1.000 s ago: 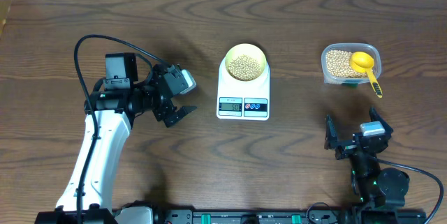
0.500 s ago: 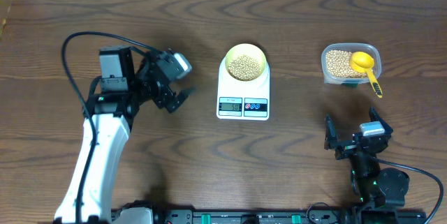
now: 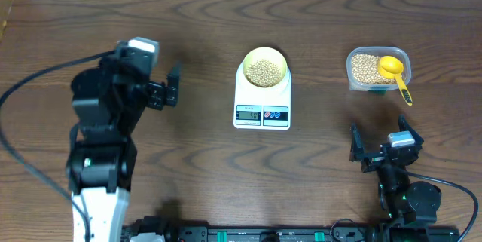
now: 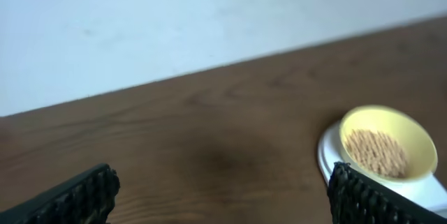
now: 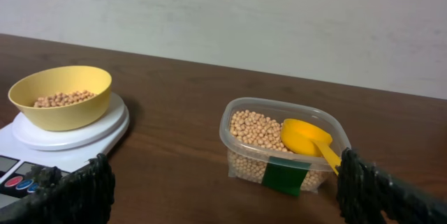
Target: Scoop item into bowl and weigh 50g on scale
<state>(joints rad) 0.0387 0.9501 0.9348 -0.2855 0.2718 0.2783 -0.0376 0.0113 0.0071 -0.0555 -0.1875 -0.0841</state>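
Left claw now higher, fingers apart, left of scale

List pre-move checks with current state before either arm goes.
1. The bowl sits on the scale: ok.
2. The beans are in the bowl: ok.
3. The display shows 50 g: cannot tell, digits too small.
4. The scoop lies in the tub, handle over the rim: ok.
5. The left gripper is open, empty, apart from the scale: ok.
6. The right gripper is open, empty: ok.
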